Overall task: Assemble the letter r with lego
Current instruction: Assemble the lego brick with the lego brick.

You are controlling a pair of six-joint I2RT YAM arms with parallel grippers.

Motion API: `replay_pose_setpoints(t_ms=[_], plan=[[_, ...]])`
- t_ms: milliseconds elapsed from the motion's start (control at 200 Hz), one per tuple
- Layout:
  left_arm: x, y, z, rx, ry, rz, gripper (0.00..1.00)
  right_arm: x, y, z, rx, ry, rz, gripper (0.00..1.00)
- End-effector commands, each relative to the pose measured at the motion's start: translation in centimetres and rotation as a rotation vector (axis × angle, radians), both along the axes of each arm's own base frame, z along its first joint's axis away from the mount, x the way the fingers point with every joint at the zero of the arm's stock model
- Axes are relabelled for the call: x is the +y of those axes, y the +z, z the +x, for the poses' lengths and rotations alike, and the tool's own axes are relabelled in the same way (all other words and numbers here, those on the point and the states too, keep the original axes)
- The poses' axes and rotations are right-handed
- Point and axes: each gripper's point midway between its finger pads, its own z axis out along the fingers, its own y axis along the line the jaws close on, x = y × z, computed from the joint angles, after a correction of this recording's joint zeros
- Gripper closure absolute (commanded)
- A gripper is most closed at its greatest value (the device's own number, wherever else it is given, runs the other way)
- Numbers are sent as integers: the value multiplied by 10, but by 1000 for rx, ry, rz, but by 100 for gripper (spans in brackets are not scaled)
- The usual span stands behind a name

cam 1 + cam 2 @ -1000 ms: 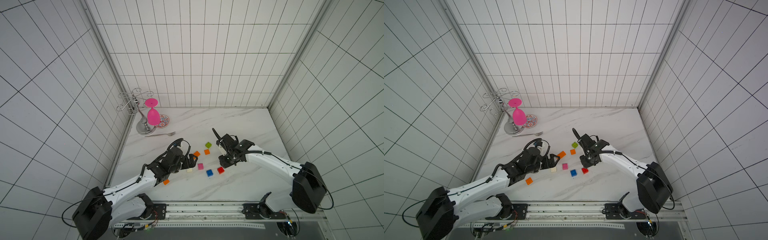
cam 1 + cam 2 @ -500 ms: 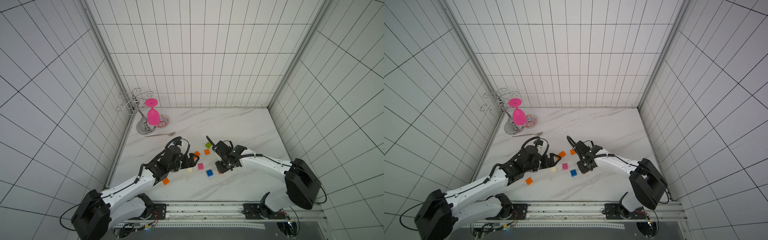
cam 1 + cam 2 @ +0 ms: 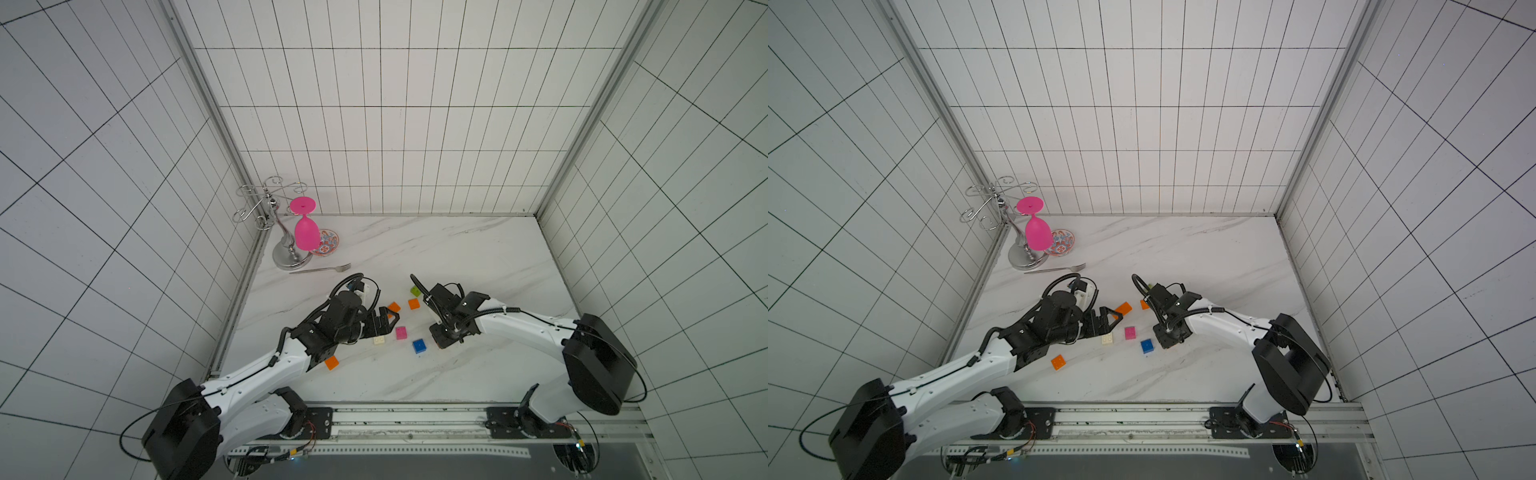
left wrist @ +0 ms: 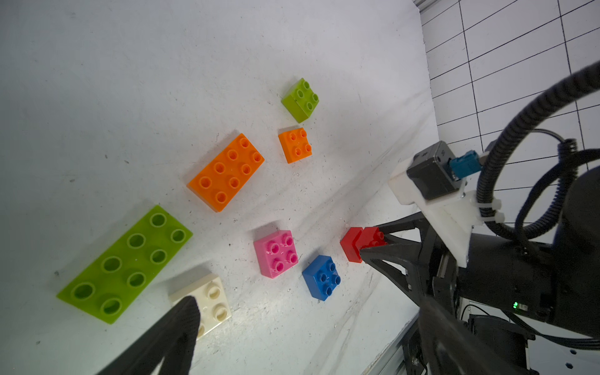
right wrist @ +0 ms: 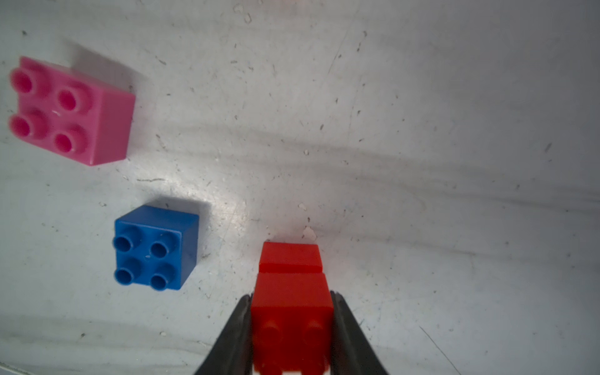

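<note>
The right gripper (image 5: 291, 297) is closed tight on the red lego (image 5: 290, 256), low beside the blue brick (image 5: 156, 246), and the left gripper (image 3: 384, 325) hangs wide open and empty, so the picking step is done; next comes aligned pressing onto the second red brick just below.

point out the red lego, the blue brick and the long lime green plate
red lego (image 5: 292, 302), right wrist view, on its flat side face
blue brick (image 4: 324, 279), left wrist view, on its studded top
long lime green plate (image 4: 125, 263), left wrist view, on the middle of its studded top
</note>
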Motion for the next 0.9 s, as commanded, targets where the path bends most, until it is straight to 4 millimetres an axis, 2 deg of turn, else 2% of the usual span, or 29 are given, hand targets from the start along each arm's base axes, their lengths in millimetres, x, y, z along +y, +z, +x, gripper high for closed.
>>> replay_pose_setpoints(t_ms=[0, 325, 600, 895], plan=[[-2, 8, 4, -26, 7, -30, 3, -8, -14, -11, 35, -11, -41, 100], [-2, 9, 3, -27, 4, -35, 3, -13, -22, -15, 51, -54, -57, 100], [6, 13, -1, -43, 28, -36, 3, -18, -35, -25, 65, -88, -93, 100], [14, 12, -3, -54, 47, -23, 3, -17, -45, -35, 156, -67, -123, 100]])
